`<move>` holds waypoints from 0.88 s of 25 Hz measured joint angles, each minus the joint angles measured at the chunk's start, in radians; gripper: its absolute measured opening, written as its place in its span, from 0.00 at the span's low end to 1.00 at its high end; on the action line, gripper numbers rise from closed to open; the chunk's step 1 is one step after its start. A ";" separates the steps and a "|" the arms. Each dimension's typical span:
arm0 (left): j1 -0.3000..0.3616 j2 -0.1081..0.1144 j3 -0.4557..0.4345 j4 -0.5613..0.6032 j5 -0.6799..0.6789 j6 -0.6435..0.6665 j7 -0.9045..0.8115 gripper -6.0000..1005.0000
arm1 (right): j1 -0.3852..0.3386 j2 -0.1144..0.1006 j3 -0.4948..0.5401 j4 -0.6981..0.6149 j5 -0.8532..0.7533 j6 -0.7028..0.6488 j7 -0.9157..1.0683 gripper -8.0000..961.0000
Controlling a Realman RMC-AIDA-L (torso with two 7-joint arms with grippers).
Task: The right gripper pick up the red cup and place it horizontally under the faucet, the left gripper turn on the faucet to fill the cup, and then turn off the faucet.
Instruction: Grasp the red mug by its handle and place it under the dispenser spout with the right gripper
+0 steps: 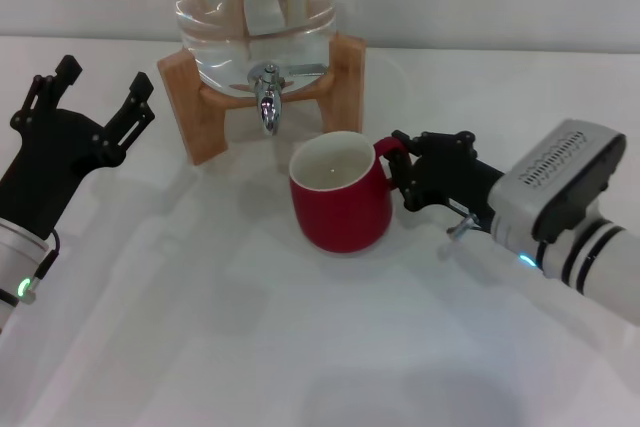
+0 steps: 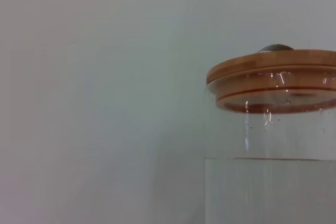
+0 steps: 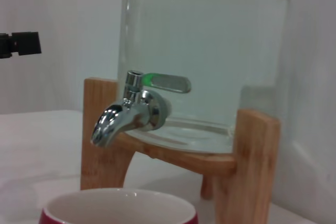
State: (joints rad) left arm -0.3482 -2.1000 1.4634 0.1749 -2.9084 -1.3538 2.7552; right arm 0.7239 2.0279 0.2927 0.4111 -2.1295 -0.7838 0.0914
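**Red cup at the spout, handle in the right tool**

The water jug [image 1: 250, 7], at the upper centre of the head view, is the largest thing here: clear-walled, capped by a wooden lid [image 2: 273, 80], and filled with water up to a line some way below that lid. It sits in a wooden stand [image 1: 345, 82] on the white tabletop [image 1: 250, 327]. Full as it is, it is likely heavy and steady enough to take a push on its lever without shifting.

The left tool [image 1: 85, 112] hangs at the left edge of the head view, well apart from the jug, its fingers spread wide and holding nothing.

The right tool [image 1: 415, 172] reaches in from the right of the frame, its fingers closed about the cup's red loop handle [image 1: 390, 152].

The red cup [image 1: 340, 192] is held upright just above the tabletop at the frame's centre, just in front of the stand, its mouth lying slightly right of and below the spout. Its cream inside looks empty and dry. As glazed ceramic it is probably stiff, smooth and breakable, light now but noticeably heavier once filled; the handle gives the surest hold, though a grip there may let the cup swing.

The faucet [image 1: 267, 97] is small, chrome and rigid; its lever [image 3: 167, 82] lies sideways, and no water runs from it. That lever is the place to press.
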 joint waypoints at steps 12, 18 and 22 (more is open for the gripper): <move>0.001 0.000 0.000 -0.005 0.000 -0.009 -0.002 0.89 | 0.053 0.000 -0.003 0.027 0.000 0.078 0.002 0.13; 0.000 0.000 0.000 -0.005 0.000 -0.010 -0.002 0.89 | 0.074 0.000 -0.004 0.046 0.000 0.106 0.002 0.13; 0.000 0.000 0.000 -0.005 0.000 -0.010 -0.002 0.89 | 0.085 0.000 -0.003 0.056 0.000 0.124 0.002 0.13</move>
State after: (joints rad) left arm -0.3483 -2.1000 1.4634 0.1701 -2.9084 -1.3638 2.7534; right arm 0.8088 2.0280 0.2900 0.4669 -2.1291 -0.6603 0.0936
